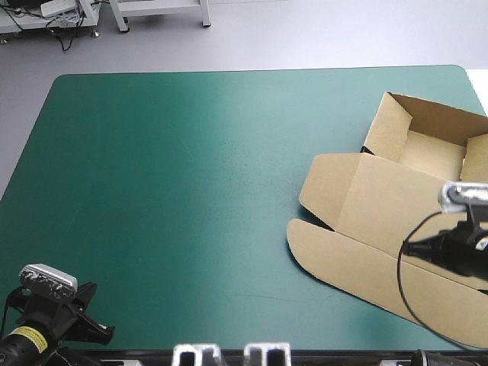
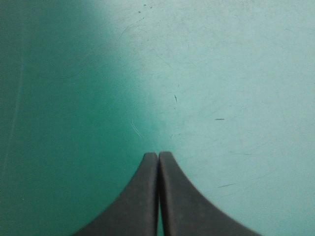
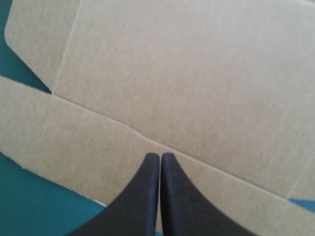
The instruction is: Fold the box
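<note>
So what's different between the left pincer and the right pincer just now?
The left pincer points at bare teal-green cover; the right pincer points at the flat lid of the brown box. The left pincer sits at the cover's near left corner, the right pincer over its right side. Both have their black fingers shut together, with nothing between them.

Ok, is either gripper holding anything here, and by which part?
Nothing is held. The left gripper is shut over bare teal-green cover. The right gripper is shut above the flat lid of the brown box, with no board between its fingers.
</note>
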Controlling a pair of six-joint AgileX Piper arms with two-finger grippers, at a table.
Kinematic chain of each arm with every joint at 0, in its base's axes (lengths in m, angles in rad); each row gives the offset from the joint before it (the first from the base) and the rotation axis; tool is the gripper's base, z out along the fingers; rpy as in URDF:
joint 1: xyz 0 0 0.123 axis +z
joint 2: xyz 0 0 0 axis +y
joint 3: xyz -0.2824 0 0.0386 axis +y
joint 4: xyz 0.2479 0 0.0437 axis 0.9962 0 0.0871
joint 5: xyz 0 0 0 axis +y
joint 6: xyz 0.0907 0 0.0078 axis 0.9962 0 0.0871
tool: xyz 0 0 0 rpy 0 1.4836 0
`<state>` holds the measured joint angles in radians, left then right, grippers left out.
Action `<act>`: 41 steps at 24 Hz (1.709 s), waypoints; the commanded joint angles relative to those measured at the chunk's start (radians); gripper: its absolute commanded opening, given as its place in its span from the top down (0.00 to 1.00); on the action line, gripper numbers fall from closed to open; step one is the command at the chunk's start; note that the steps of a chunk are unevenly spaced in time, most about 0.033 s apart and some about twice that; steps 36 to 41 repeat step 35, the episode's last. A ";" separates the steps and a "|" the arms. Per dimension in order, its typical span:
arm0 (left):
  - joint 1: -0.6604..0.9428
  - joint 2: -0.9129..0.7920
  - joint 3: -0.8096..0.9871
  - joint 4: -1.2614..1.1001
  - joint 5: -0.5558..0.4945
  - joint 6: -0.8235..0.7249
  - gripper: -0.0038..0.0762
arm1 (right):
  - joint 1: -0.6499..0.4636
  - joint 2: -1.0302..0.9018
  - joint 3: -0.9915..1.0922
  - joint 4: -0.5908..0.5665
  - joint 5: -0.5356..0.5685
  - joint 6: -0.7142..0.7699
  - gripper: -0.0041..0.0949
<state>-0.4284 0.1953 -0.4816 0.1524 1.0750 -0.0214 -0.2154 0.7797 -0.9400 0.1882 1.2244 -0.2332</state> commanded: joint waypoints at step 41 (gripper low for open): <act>-0.005 0.016 -0.024 -0.013 -0.053 0.012 0.96 | 0.055 -0.454 0.400 0.013 -0.105 -0.008 0.98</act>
